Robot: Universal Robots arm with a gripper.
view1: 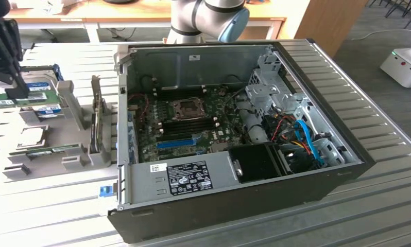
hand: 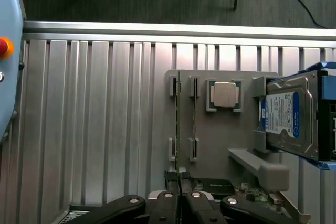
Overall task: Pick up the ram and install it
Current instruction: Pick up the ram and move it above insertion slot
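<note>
**Figure: gripper at the parts fixture, computer case standing alongside.** A slatted metal table (view1: 370, 206) is carrying everything. The open computer case (view1: 226, 216) is lying on it with its motherboard (view1: 191, 121) facing up. The arm (view1: 199, 20) is rising behind the case.

Toward the exterior view's left, a gray fixture (hand: 220, 145) is holding the loose parts. A gray upright (view1: 97, 123) at the fixture's edge is standing between those parts and the case.

On the fixture, a hard drive (hand: 289, 114) with a blue label is leaning in its cradle, well apart from the gripper. The ram (hand: 178, 129) is showing edge-on as a thin green line running along its two holder slots. Whether it is lifting clear of them cannot be told.

A second green stick (hand: 194, 119) is sitting parallel to the ram in its own slots, clear of the grasp. A processor chip (hand: 227, 94) is resting between that stick and the drive.

The gripper (hand: 178, 200) is hanging over the fixture's end (view1: 18, 94), with its jaws clenching the ram near its middle.
</note>
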